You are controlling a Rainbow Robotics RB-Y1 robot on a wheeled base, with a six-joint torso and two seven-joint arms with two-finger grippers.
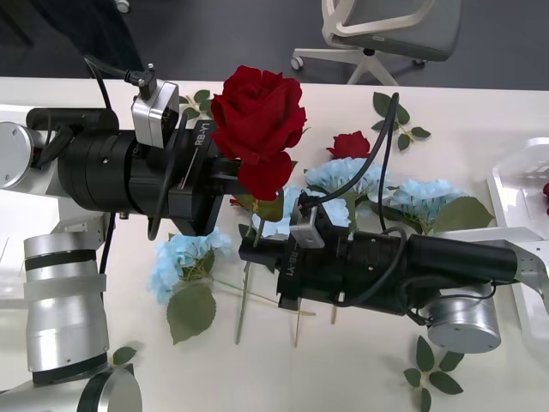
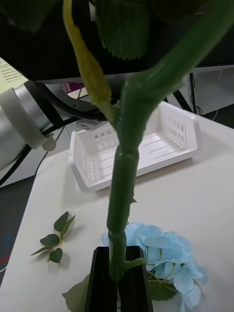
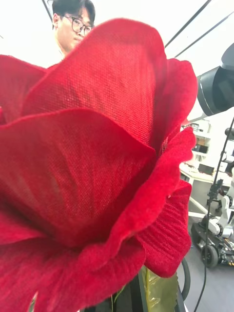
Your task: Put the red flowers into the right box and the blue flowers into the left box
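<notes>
The rose point(image 1: 259, 129) stands upright above the middle of the table point(image 1: 360, 360), bloom on top, its stem point(image 2: 122, 195) running straight down; take this rose as your landmark. Two pincers meet on it. The right gripper point(image 2: 117, 280), directly below the bloom, has its black fingers point(image 2: 102, 282) closed on the lower stem, as the right wrist view shows. The left gripper point(image 1: 225, 176) reaches in just under the bloom, beside the upper stem; you cannot tell from these pictures whether its fingers are parted or closed on anything.

The stem's long axis is near vertical, so each pincer meets it crosswise. The right arm point(image 1: 403, 266) is the natural carrier: the right box point(image 1: 519, 184) lies well off to the right of the rose, at the table's edge, with something red already showing inside it. The left box point(image 2: 141, 151) sits on the far side of the rose from that, seen past the stem in the right wrist view.

Below and around the rose, still on the table: blue flowers point(image 1: 182, 257) to its lower left and more of them point(image 1: 412, 197) to its right, another red rose point(image 1: 349, 144) just beyond, and loose leaf sprigs point(image 1: 433, 382) farther out.

Judged from this, you should confirm the left gripper is clear of the stem before swinging the rose rightward.
</notes>
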